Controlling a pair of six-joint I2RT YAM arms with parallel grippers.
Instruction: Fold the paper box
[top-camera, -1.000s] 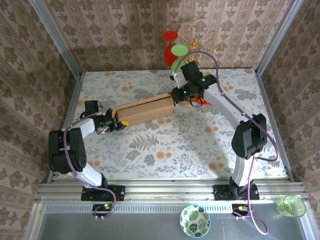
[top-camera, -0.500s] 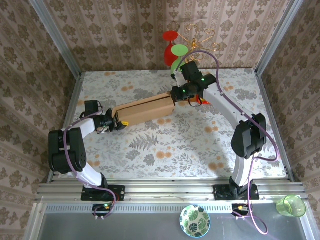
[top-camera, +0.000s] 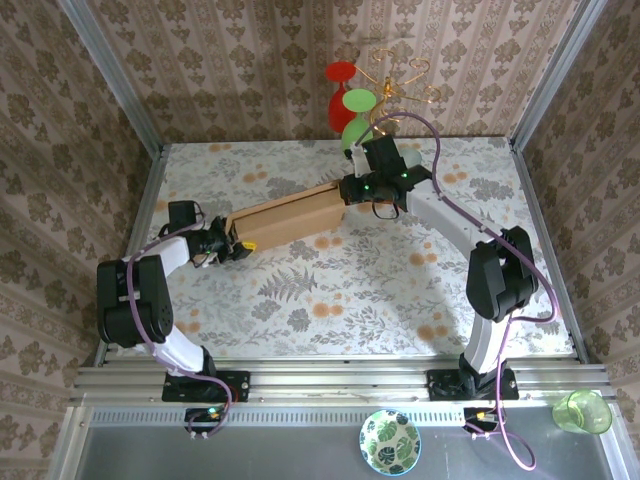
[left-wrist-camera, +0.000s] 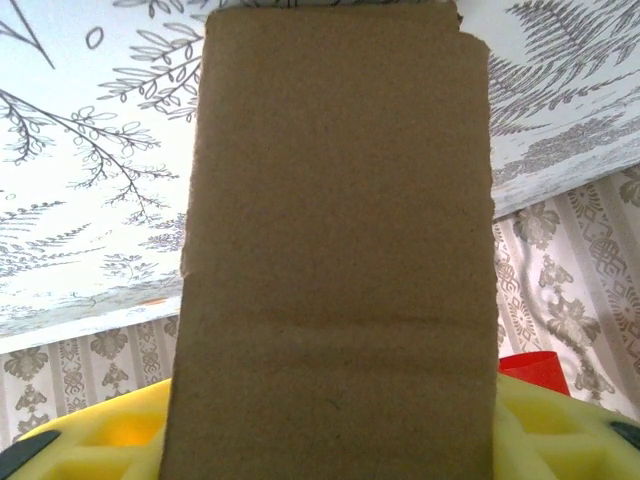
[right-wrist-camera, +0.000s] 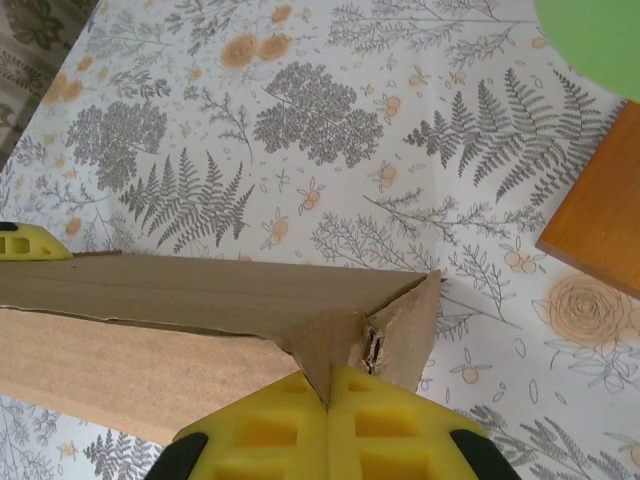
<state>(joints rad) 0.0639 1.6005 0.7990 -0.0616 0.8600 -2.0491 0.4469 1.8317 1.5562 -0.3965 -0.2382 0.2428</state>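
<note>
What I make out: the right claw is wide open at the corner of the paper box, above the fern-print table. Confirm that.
Not quite: the right claw is shut, pinching the corner of the paper box, as the right wrist view shows. The rest holds: it is above the fern-print table.

The top external camera gave me a downward look from above and behind the arm bases, far enough back to take in the whole table (top-camera: 400, 290) and the wallpaper (top-camera: 250, 70) around it. The left wrist camera sat almost against the paper box (left-wrist-camera: 335, 250), facing along its panel toward the wallpaper. The right wrist camera looked steeply down at the table from close by, over the right gripper (right-wrist-camera: 328, 398). All three views shared that box.
</note>
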